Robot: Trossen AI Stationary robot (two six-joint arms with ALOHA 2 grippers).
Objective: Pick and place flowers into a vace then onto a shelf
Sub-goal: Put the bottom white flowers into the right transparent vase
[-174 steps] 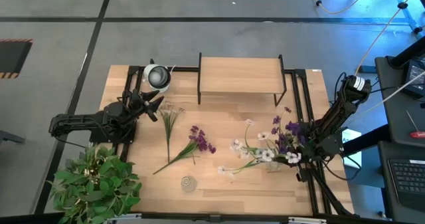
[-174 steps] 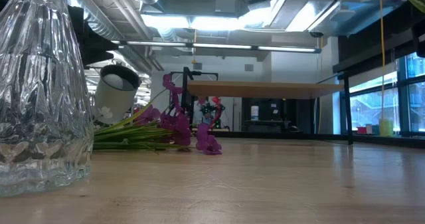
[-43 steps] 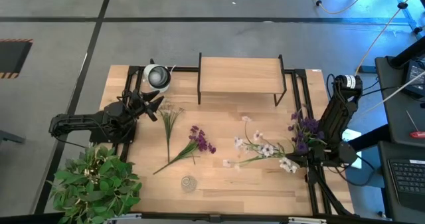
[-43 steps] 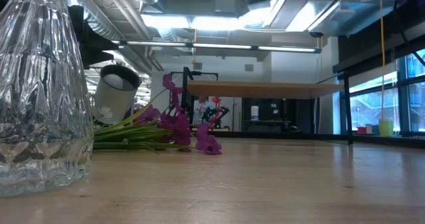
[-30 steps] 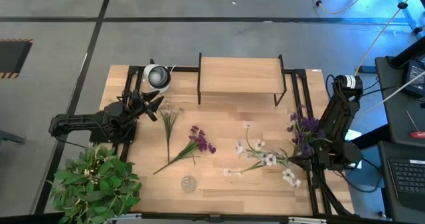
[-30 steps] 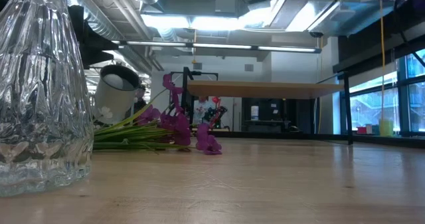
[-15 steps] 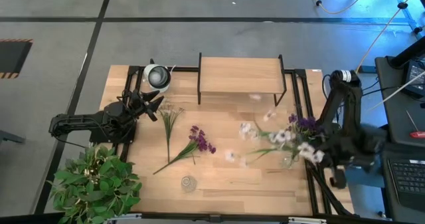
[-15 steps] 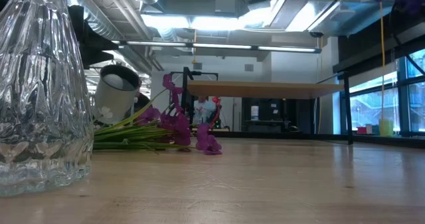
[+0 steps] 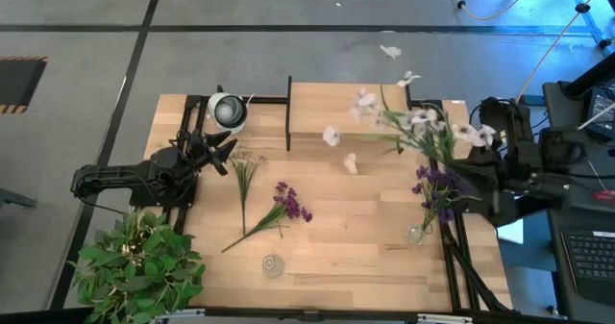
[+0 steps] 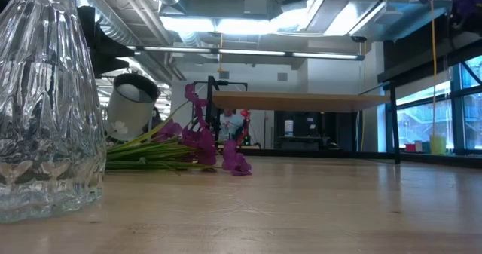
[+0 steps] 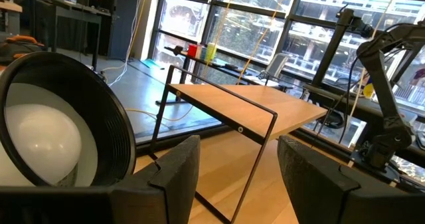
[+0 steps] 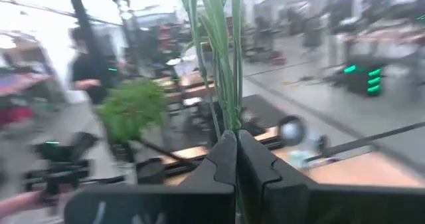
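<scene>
My right pincer (image 12: 236, 159) pinches white flowers (image 9: 408, 122) aloft near the surface's (image 9: 365, 237) right edge, beside the shelf (image 9: 348, 112); my left pincer (image 11: 234, 159) waits spread at the left edge.

Two dark jointed arms, black pincers (image 11: 236, 177)

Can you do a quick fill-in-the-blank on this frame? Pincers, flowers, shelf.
1. The right pincer is shut on a bunch of ____ stems.
2. The white-blossomed flowers it holds hang over the right end of the ____.
3. The left pincer stands ____ near the round lamp.
4. The purple flowers lie on the ____.

Missing words: green; shelf; open; table
</scene>
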